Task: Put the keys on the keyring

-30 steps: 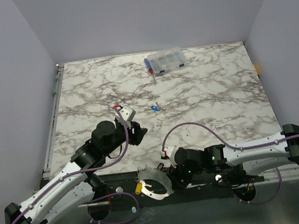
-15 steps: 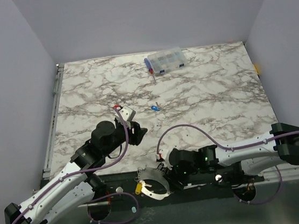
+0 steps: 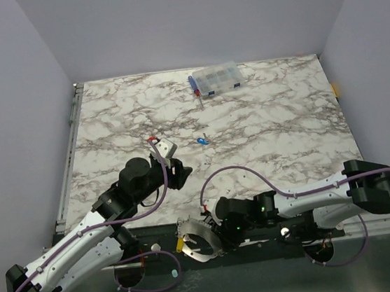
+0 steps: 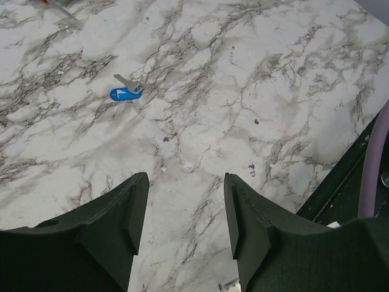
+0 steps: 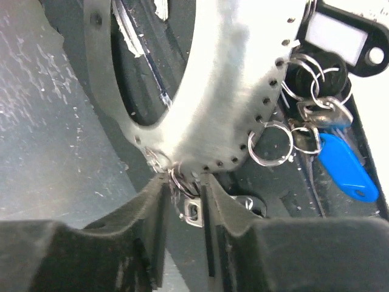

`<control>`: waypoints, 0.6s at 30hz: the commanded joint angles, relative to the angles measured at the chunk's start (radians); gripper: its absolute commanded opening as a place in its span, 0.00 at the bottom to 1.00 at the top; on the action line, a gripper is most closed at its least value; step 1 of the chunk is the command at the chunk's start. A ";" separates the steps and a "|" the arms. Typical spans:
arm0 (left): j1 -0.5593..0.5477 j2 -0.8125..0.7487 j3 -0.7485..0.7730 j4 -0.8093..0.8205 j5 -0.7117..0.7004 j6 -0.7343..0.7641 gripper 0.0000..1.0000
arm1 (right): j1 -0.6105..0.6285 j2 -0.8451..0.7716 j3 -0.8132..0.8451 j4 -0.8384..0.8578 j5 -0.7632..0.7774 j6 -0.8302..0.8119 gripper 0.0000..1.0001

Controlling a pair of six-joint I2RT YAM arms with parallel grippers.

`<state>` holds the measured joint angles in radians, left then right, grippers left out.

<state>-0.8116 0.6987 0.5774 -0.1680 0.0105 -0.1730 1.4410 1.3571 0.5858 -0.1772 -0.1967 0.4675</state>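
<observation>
Marble table (image 3: 285,129), clear box (image 3: 216,80) at the far edge. Keyring (image 5: 225,91), a silver perforated hoop, lies off the table's near edge between the arm bases. Right gripper (image 5: 182,188) is closing on a small ring (image 5: 189,210) at the hoop's rim. Blue tag (image 5: 343,167) and black tag (image 5: 337,35) hang on the hoop. Left gripper (image 4: 183,188) gapes wide, nothing held, above the table near a loose blue key (image 4: 126,93).

Marble desk (image 3: 285,129), 2 arms bolted at the near edge. The left claw (image 3: 178,172) hangs over the near-left part, and 1 blue key (image 3: 202,141) lies a bit beyond it to the right. A clear compartment box (image 3: 217,79) sits by the far edge. Off the front edge, the right claw (image 3: 218,233) is right up against the keyring (image 3: 195,253), with a yellow tag (image 3: 181,245) on the hoop's left side.
</observation>
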 commanded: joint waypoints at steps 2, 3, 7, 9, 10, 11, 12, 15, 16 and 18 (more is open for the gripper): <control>0.003 -0.007 0.022 -0.020 0.017 0.011 0.59 | 0.011 -0.004 0.005 -0.015 -0.023 -0.015 0.22; 0.004 -0.007 0.022 -0.021 0.016 0.011 0.59 | 0.011 -0.001 0.003 -0.013 -0.024 -0.017 0.18; 0.003 -0.005 0.022 -0.020 0.017 0.012 0.59 | 0.011 -0.007 -0.001 0.012 -0.037 -0.021 0.06; 0.004 -0.005 0.022 -0.020 0.017 0.012 0.59 | 0.011 -0.022 -0.004 0.023 -0.042 -0.021 0.03; 0.003 -0.004 0.022 -0.019 0.017 0.012 0.59 | 0.011 -0.035 -0.006 0.029 -0.038 -0.020 0.01; 0.003 -0.004 0.022 -0.020 0.017 0.012 0.59 | 0.011 -0.051 -0.006 0.034 -0.028 -0.019 0.01; 0.003 -0.005 0.022 -0.021 0.017 0.012 0.59 | 0.011 -0.071 -0.006 0.039 -0.015 -0.015 0.01; 0.003 -0.008 0.023 -0.020 0.029 0.013 0.59 | 0.011 -0.146 0.002 0.044 0.046 -0.013 0.01; 0.003 -0.010 0.024 -0.018 0.042 0.013 0.59 | 0.012 -0.171 0.006 0.037 0.072 -0.010 0.01; 0.003 -0.014 0.025 -0.015 0.070 0.013 0.59 | 0.011 -0.223 0.015 0.023 0.142 -0.009 0.01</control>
<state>-0.8116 0.6987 0.5774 -0.1680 0.0189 -0.1707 1.4456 1.2282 0.5838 -0.1738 -0.1799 0.4557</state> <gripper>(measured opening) 0.585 0.016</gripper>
